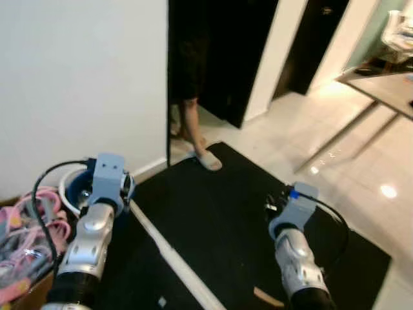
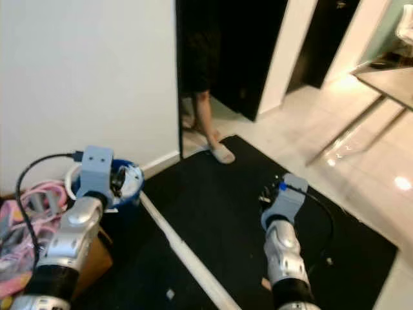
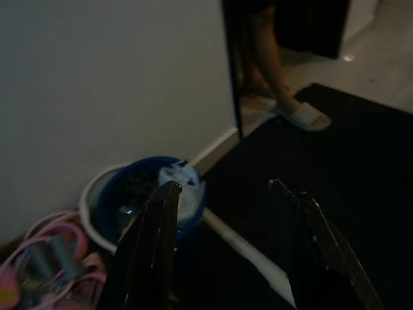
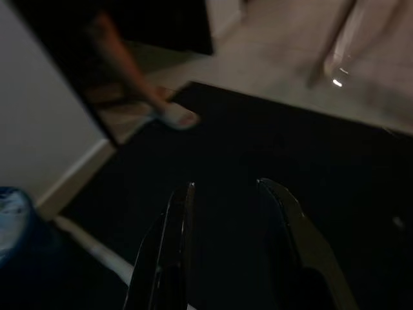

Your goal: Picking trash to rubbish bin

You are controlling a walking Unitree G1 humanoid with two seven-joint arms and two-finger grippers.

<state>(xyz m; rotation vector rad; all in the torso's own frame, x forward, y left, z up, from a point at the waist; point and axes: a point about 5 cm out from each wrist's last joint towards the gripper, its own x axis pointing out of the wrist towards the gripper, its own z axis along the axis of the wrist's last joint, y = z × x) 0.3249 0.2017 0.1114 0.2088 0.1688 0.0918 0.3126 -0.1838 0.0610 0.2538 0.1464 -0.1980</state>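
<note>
The rubbish bin (image 3: 139,194) is a blue bucket in a white rim, standing against the white wall at my left, with crumpled white plastic (image 3: 181,177) inside. My left gripper (image 3: 224,186) is open and empty, held just above and beside the bin (image 1: 72,188). Over the black mat (image 1: 226,219) my right gripper (image 4: 226,185) is open with nothing between its fingers. A small tan scrap (image 1: 268,297) lies on the mat by my right arm (image 1: 298,258). A tiny white bit (image 2: 170,294) lies left of the white strip.
A cardboard box of pink hangers (image 1: 26,232) sits at my far left. A white strip (image 1: 174,258) runs across the floor. A person's leg and slipper (image 1: 206,160) stand at the dark doorway. A table (image 1: 381,87) stands on the shiny tiles at the right.
</note>
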